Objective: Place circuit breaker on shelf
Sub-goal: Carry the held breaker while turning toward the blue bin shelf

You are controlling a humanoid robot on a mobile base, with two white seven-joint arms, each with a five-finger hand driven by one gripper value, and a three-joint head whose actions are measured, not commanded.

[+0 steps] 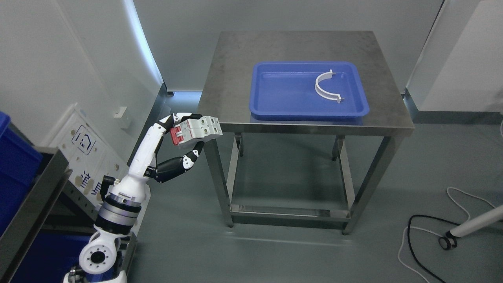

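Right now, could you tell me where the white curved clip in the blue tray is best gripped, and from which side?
Probably at the arc's middle, coming from above: the white curved clip lies flat in the blue tray, its ends thin.

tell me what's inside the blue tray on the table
Only a white curved half-ring clamp lies inside the blue tray, toward its right end. The rest of the tray floor is bare; nothing covers it.

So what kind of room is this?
Likely an industrial test lab: a bare stainless steel table holding a blue tray, metal racking with blue bins, and a circuit breaker in the left hand.
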